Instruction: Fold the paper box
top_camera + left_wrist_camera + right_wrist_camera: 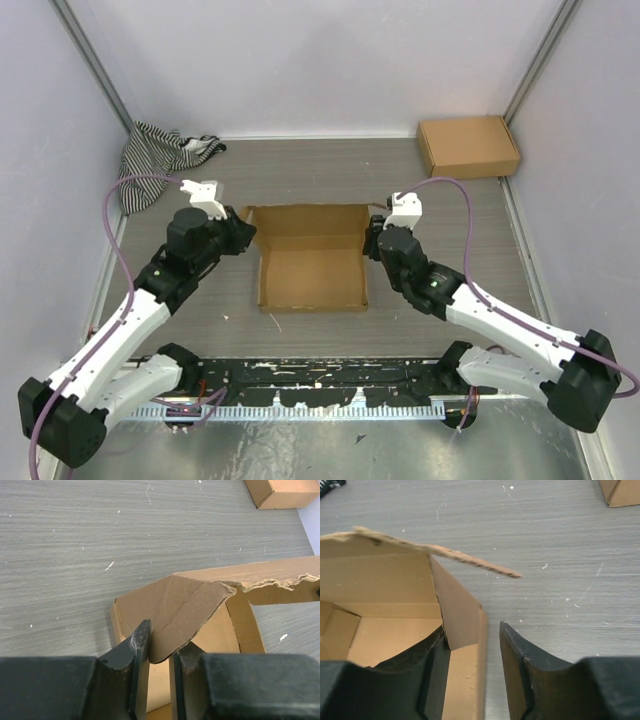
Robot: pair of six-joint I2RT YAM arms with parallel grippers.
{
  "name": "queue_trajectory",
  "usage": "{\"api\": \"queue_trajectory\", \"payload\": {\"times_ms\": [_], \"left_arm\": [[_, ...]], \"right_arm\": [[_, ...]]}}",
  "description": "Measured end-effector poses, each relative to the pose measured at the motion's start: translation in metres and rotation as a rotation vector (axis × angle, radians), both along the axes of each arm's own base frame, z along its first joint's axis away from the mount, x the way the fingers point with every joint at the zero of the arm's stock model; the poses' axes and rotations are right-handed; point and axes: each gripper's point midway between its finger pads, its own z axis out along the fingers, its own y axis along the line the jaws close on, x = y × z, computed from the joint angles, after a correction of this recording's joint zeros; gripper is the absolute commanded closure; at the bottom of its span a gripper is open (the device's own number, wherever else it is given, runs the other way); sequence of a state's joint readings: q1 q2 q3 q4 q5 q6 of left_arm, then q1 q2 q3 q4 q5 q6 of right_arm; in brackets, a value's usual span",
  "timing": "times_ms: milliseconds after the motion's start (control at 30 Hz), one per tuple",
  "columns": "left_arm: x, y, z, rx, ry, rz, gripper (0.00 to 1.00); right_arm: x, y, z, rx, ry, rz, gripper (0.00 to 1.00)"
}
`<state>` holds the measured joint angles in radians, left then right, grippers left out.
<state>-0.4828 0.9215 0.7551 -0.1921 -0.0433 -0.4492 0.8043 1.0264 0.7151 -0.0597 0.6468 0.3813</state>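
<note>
Overhead cam: fingertips of left end effector [245, 232] and right end effector [371, 242] too small to read against the paper box [312, 260]. L wrist cam: flap's lower corner hidden btwn fingers; box cut off at frame's R & bottom edges. R wrist cam: box cut off L & bottom; second cardboard box [620, 492], striped cloth [327, 483] only corner slivers.

Left claw [161, 652] slightly open, right claw [472, 630] parted

No text, label or number is readable anywhere
</note>
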Motion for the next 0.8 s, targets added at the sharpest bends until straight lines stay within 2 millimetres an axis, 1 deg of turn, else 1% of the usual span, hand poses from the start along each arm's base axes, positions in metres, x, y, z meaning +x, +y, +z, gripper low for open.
{"api": "queue_trajectory", "payload": {"times_ms": [100,167,200,300,467,567,633,800], "left_arm": [[-0.011,0.006,-0.002,0.003,0.006,0.001,0.65],[-0.019,0.01,-0.003,0.007,0.011,0.001,0.6],[-0.022,0.011,-0.003,0.009,0.011,0.0,0.59],[-0.035,0.018,-0.005,0.018,0.025,0.0,0.58],[-0.047,0.024,-0.004,0.009,0.008,-0.001,0.59],[-0.049,0.025,-0.007,0.01,0.014,0.0,0.6],[-0.048,0.025,-0.01,0.013,0.026,0.001,0.6],[-0.044,0.022,-0.023,0.032,0.072,0.003,0.6]], "right_arm": [[-0.013,-0.008,-0.004,-0.015,0.053,0.011,0.46],[-0.022,-0.01,-0.001,-0.014,0.086,0.028,0.46],[-0.027,-0.012,0.001,-0.011,0.099,0.036,0.46],[-0.042,-0.018,0.008,0.016,0.127,0.058,0.45],[-0.06,-0.027,0.015,0.06,0.14,0.082,0.42],[-0.062,-0.025,0.013,0.059,0.152,0.092,0.4],[-0.061,-0.023,0.008,0.046,0.168,0.094,0.38],[-0.058,-0.02,-0.012,-0.037,0.227,0.11,0.37]]}}
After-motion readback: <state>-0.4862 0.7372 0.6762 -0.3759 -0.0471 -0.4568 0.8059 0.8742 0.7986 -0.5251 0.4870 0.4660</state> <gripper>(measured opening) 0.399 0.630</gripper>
